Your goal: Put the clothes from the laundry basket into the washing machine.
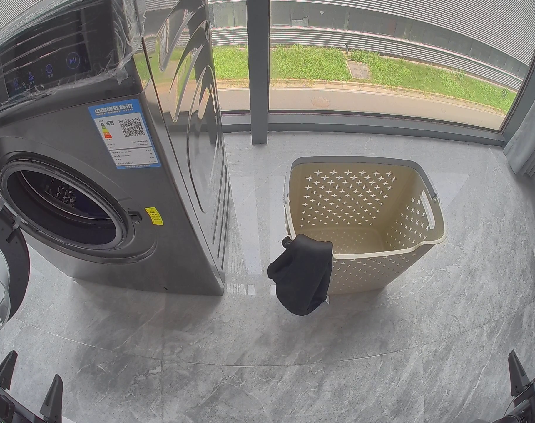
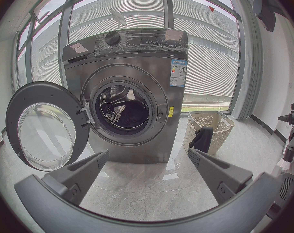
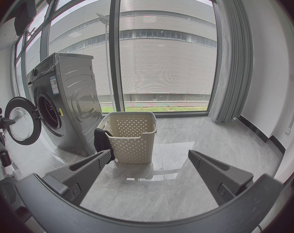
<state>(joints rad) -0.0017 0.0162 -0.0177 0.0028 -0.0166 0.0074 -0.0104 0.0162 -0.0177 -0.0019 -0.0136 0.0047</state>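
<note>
Grey stone floor (image 1: 279,353) runs to a tall window (image 1: 385,42). Low at near left, the left gripper (image 1: 31,371) points forward, fingers wide and empty, toward the washing machine (image 1: 103,148), its door (image 1: 3,265) swung open and dark clothes (image 2: 131,114) in the drum. A black garment (image 1: 303,274) drapes over the laundry basket's (image 1: 361,161) near-left rim, and at near right the right gripper (image 1: 529,348) sits low, wide and empty.

A blue-edged energy label (image 1: 125,134) with a QR code sits on the front of the washing machine (image 1: 56,139), left of centre, its print too small to read. Below it is a yellow sticker (image 1: 154,215). At upper left the control panel (image 1: 44,69) shows lit icons.
</note>
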